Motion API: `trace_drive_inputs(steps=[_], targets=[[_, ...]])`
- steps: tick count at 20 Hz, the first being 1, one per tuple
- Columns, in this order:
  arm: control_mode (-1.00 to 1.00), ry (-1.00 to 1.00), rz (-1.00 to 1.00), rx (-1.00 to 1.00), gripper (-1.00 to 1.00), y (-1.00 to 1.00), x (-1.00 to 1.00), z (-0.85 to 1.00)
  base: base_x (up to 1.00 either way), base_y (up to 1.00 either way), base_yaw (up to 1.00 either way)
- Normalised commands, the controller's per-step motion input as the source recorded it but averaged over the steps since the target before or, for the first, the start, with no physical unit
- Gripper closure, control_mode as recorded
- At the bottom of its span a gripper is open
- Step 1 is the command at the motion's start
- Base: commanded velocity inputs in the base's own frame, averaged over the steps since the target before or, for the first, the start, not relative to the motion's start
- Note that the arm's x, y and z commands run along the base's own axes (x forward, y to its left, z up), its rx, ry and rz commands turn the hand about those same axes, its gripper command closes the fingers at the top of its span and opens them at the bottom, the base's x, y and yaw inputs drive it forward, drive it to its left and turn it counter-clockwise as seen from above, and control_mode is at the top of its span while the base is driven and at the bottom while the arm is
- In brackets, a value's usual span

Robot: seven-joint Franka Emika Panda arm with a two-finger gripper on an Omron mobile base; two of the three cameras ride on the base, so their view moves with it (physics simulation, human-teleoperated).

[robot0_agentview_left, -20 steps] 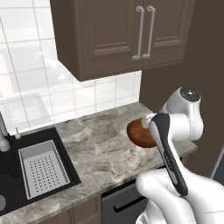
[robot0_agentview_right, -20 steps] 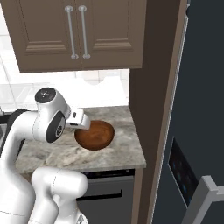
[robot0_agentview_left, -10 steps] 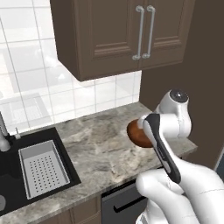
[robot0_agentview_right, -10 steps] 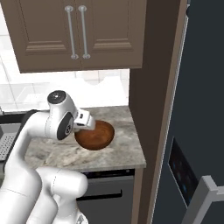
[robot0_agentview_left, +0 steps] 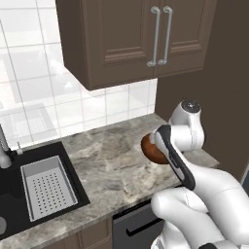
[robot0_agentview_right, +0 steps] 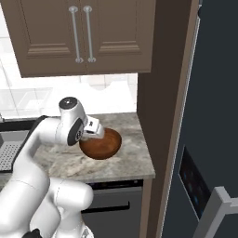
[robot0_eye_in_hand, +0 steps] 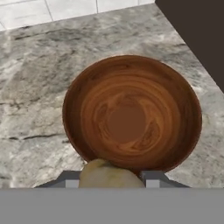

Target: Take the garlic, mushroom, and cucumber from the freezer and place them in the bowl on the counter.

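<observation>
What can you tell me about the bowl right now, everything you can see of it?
The bowl is round, reddish-brown, with glossy wood-grain rings and a darker rim. It sits upright on the marbled counter, near the dark side panel at the counter's end. Its inside holds nothing. The gripper hangs over its near rim, shut on a tan rounded lump; whether that lump touches the rim cannot be told.

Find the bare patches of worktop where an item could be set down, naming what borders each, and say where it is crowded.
Bare counter stretches between the sink basket and the bowl, back to the tiled wall. The bowl's inside is bare too. It is crowded at the bowl's near rim, where the gripper holds a tan lump, beside the dark side panel.
</observation>
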Motion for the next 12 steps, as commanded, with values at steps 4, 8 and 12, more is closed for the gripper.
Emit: trace_drive_inputs(steps=[4,8,12], targets=[[-1.00,0.09,0.00,0.00,1.00,0.00,0.31,-0.26,0.00,0.00,0.00],[-1.00,0.09,0.00,0.00,1.00,-0.05,0.24,-0.22,0.00,0.00,0.00],[-1.00,0.10,0.00,0.00,1.00,-0.07,0.23,-0.25,0.00,0.00,0.00]])
